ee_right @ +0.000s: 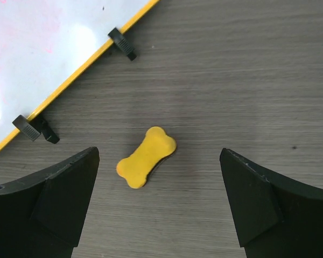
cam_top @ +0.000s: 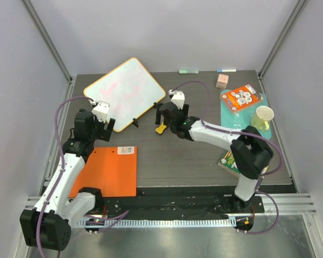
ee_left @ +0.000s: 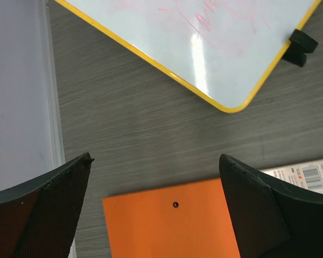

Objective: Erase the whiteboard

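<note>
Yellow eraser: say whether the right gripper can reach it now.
Probably yes: the right gripper hangs open above the eraser, which lies alone on the table, clear of the whiteboard and its clips.

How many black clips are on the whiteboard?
2, both on the whiteboard rim facing the yellow eraser: upper clip, lower clip. Others may be hidden.

White whiteboard [cam_top: 125, 90] (pink scribbles, yellow rim), yellow eraser [ee_right: 146, 157], orange sheet [cam_top: 107, 171]

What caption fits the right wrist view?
Open right gripper above a yellow bone-shaped eraser, beside the clip-edged whiteboard.
</note>
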`<state>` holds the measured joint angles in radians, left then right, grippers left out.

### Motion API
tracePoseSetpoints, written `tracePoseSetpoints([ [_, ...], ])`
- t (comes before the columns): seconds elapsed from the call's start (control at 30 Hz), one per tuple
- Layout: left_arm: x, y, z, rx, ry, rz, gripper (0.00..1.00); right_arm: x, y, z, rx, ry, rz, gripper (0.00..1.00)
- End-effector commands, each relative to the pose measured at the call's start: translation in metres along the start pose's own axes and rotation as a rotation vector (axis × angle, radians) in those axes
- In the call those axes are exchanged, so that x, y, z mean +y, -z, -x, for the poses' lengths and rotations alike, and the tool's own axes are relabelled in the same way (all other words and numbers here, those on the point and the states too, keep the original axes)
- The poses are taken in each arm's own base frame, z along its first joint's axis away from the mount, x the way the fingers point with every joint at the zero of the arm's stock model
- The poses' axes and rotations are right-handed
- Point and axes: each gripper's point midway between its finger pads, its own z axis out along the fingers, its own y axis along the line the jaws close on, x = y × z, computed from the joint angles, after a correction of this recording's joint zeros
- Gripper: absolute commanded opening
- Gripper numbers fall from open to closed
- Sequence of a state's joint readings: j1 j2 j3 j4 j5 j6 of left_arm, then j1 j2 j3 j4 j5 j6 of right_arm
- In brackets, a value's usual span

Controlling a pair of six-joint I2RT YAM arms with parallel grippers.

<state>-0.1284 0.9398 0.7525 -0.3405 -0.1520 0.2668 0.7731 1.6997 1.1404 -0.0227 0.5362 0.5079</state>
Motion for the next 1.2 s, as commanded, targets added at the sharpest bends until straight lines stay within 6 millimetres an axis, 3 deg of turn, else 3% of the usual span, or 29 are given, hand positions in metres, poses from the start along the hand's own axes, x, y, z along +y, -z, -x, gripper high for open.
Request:
tracePoseSetpoints([
  [0.0, -0.02, 0.007, -0.02, 0.072, -0.05, -0.123, 1.0, 0.017, -0.01, -0.012, 0.067, -0.076, -0.103, 1.0],
  [0.07, -0.017, 0.003, -0.029, 0.116, -0.059, -0.103, 1.0, 0.03, -0.013, -0.017, 0.072, -0.111, -0.105, 1.0],
  [0.1, -0.007, 0.003, -0.031, 0.13, -0.055, -0.043, 1.0, 0.029, -0.018, -0.029, 0.102, -0.106, -0.123, 0.99],
  [0.17, 0.006, -0.003, -0.032, 0.103, -0.057, 0.049, 1.0, 0.036, -0.023, -0.031, 0.109, -0.146, -0.134, 0.95],
  [0.23, 0.023, -0.001, -0.033, 0.099, -0.079, 0.147, 1.0, 0.025, -0.028, -0.047, 0.149, -0.131, -0.195, 0.93],
  [0.37, 0.039, 0.001, -0.035, 0.104, -0.114, 0.242, 1.0, 0.026, -0.032, -0.066, 0.189, -0.172, -0.215, 0.86],
  [0.47, 0.056, 0.006, -0.036, 0.095, -0.112, 0.35, 1.0, 0.027, -0.035, -0.075, 0.202, -0.172, -0.228, 0.85],
  [0.57, 0.071, 0.011, -0.036, 0.08, -0.115, 0.457, 1.0, 0.027, -0.037, -0.082, 0.202, -0.183, -0.233, 0.77],
  [0.63, 0.075, 0.014, -0.037, 0.084, -0.12, 0.477, 1.0, 0.027, -0.04, -0.085, 0.2, -0.19, -0.232, 0.67],
  [0.9, 0.078, 0.015, -0.035, 0.078, -0.107, 0.499, 1.0, 0.033, -0.052, -0.094, 0.207, -0.18, -0.227, 0.61],
  [1.17, 0.082, 0.014, -0.034, 0.095, -0.138, 0.519, 1.0, 0.034, -0.048, -0.078, 0.175, -0.166, -0.216, 0.61],
])
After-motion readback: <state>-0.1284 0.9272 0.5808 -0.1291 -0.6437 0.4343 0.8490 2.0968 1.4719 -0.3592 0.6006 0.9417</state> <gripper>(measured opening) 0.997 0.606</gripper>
